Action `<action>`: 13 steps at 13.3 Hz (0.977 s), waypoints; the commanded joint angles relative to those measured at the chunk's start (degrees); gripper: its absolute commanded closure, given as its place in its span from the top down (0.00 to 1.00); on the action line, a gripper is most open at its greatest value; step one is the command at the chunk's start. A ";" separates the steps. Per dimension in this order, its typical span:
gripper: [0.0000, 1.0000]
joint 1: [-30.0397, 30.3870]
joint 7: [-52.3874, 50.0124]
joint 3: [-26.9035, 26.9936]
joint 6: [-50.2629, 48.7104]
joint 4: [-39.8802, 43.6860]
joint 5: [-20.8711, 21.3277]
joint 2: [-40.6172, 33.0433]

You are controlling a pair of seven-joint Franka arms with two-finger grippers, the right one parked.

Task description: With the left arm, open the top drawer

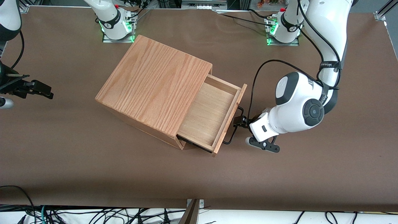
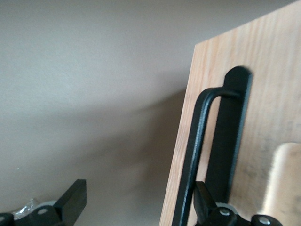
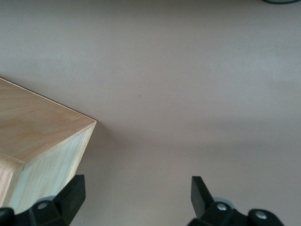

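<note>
The table (image 1: 93, 174) is covered in a plain brown mat. Cables (image 1: 93, 214) lie along its near edge, and two arm bases with green lights stand at the edge farthest from the front camera. The cabinet (image 1: 155, 87) sits near the middle, turned at an angle.

The drawer (image 1: 208, 115) is pulled partly out toward the working arm's end of the table, exposing its pale floor. Its handle (image 1: 233, 130) runs along the drawer front.

The left arm (image 1: 298, 102) is bent low over the table, with the gripper (image 1: 241, 121) at the handle.

The left wrist view alone shows the fingers (image 2: 70, 200) spread wide, with the handle bar (image 2: 193, 160) just beside one of them and the other well apart over bare mat. The gripper is released, not clamped on the bar.

The right wrist view shows only a cabinet corner (image 3: 42, 136) and mat.
</note>
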 commanded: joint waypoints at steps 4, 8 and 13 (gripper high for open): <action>1.00 0.75 -0.79 1.20 -5.39 0.49 0.33 -6.19; 1.00 1.19 -0.53 4.10 -13.91 0.31 10.75 -12.70; 1.00 4.60 -0.44 4.72 -22.36 -0.47 20.38 -18.85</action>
